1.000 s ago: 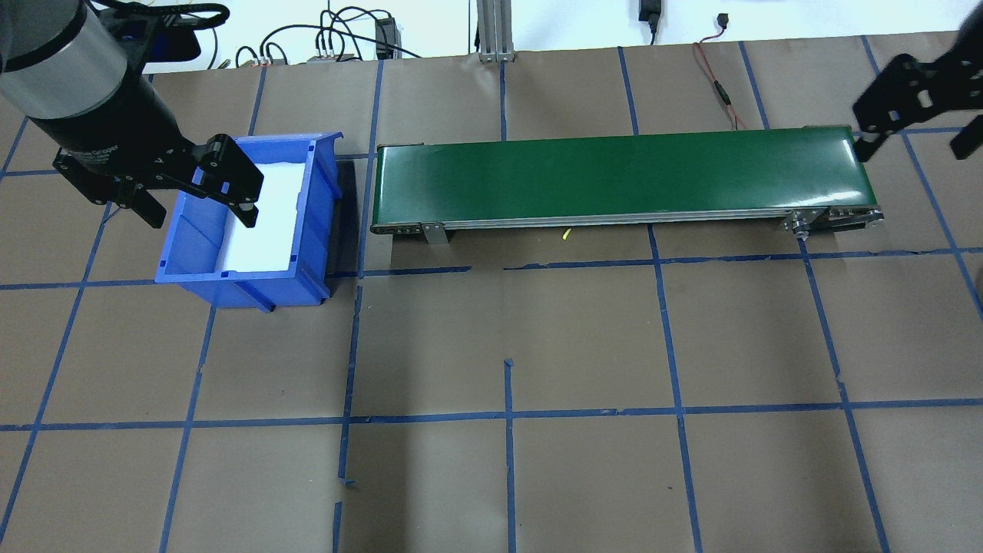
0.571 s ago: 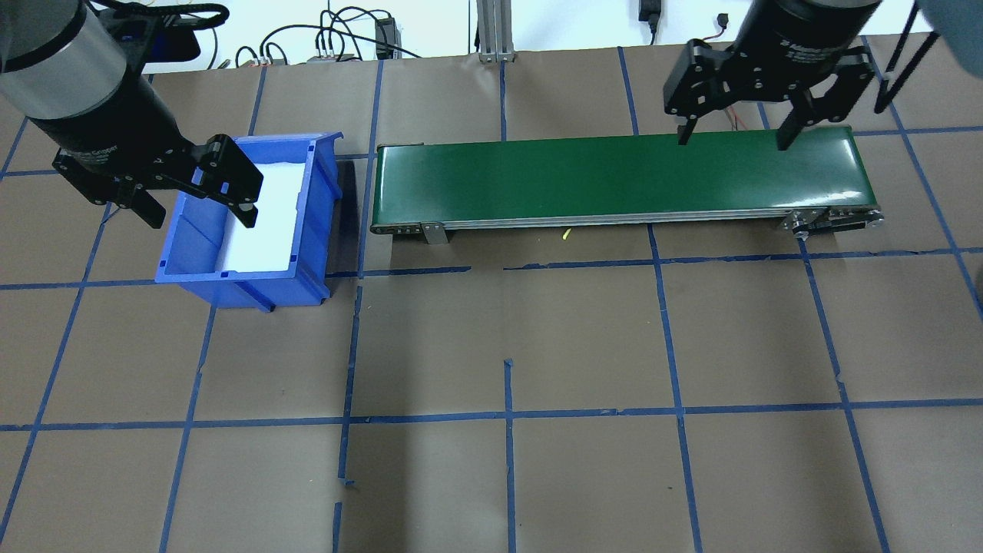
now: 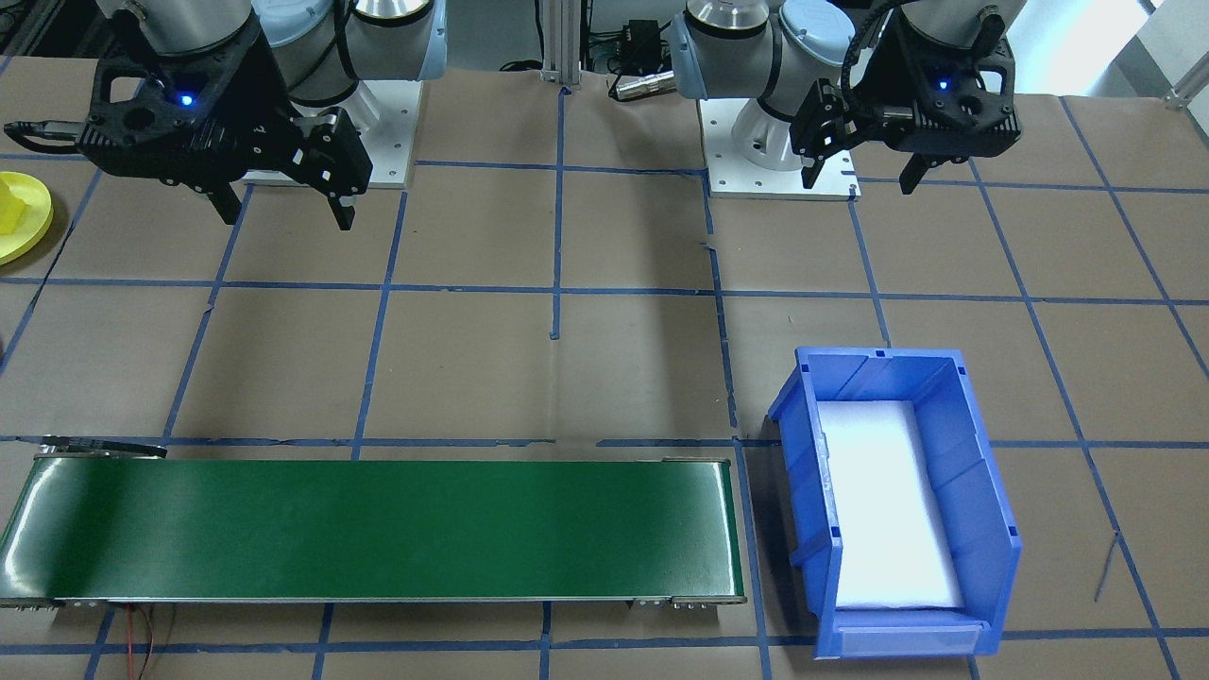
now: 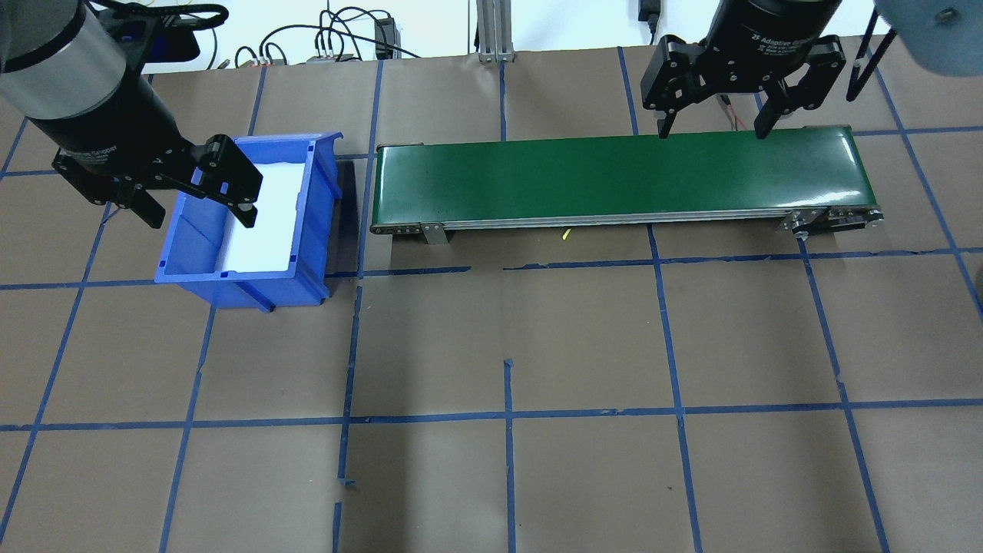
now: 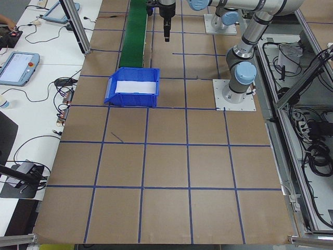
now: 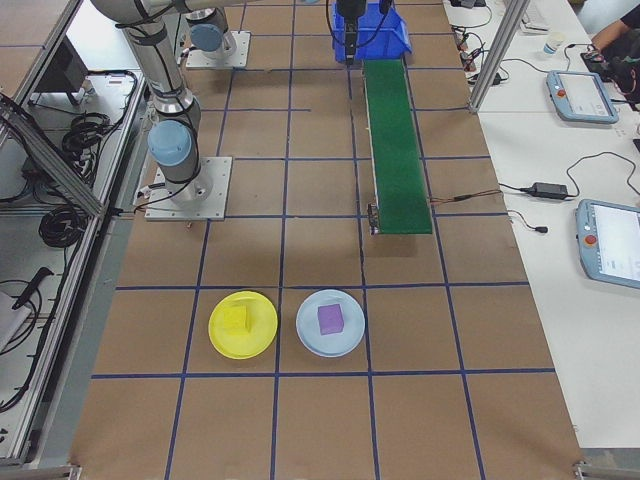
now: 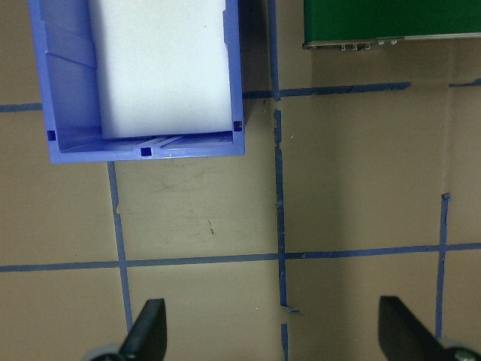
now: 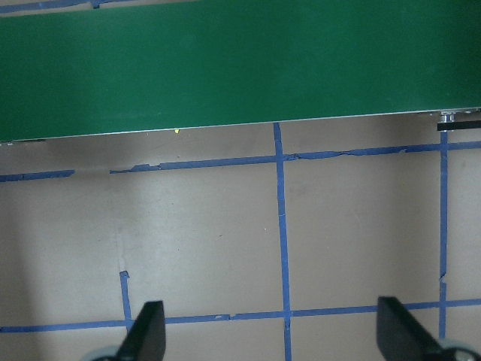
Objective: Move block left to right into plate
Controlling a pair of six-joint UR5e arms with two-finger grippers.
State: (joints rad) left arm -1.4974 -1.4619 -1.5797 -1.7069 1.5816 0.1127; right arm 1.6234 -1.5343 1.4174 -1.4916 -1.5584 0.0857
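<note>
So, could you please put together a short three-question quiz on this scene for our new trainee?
1. True or false: the yellow plate already holds a yellow block.
2. What lies on the pale blue plate? A) a purple block B) a red ball C) nothing
3. Fill in: the blue bin stands at one end of the green ____.

Key:
1. True. The right-side view shows the yellow block on it.
2. A. A purple block sits on it.
3. Conveyor belt. Both the left gripper and the right gripper are open and empty.
</note>
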